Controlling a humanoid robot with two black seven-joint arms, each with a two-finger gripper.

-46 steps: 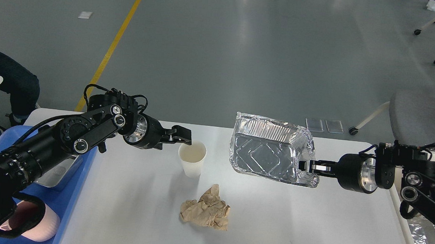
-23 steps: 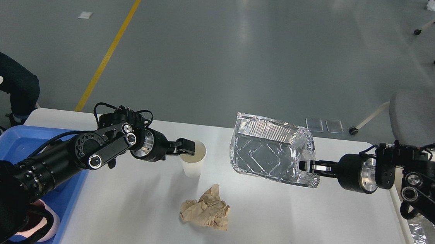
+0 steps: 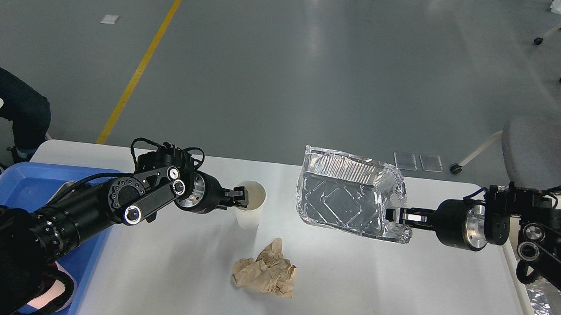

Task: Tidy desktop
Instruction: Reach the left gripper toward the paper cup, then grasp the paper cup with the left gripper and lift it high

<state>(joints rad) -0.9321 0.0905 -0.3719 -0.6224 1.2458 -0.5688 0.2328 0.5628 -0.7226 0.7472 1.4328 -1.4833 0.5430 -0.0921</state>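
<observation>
The white desktop holds a white paper cup standing upright and a crumpled brown paper ball just in front of it. My left gripper is at the cup's left rim; its fingers are closed on the rim. My right gripper is shut on the right rim of a silver foil tray. It holds the tray tilted, open side facing me, above the desktop's far middle.
A blue plastic tray lies along the desktop's left edge under my left arm, with a pink object at its near end. A cream bin with foil inside stands at the right edge. A grey chair is behind it.
My left gripper has moved down and to the right, from above the cup's left side to its rim. The right gripper, foil tray, cup and paper ball have not moved.
</observation>
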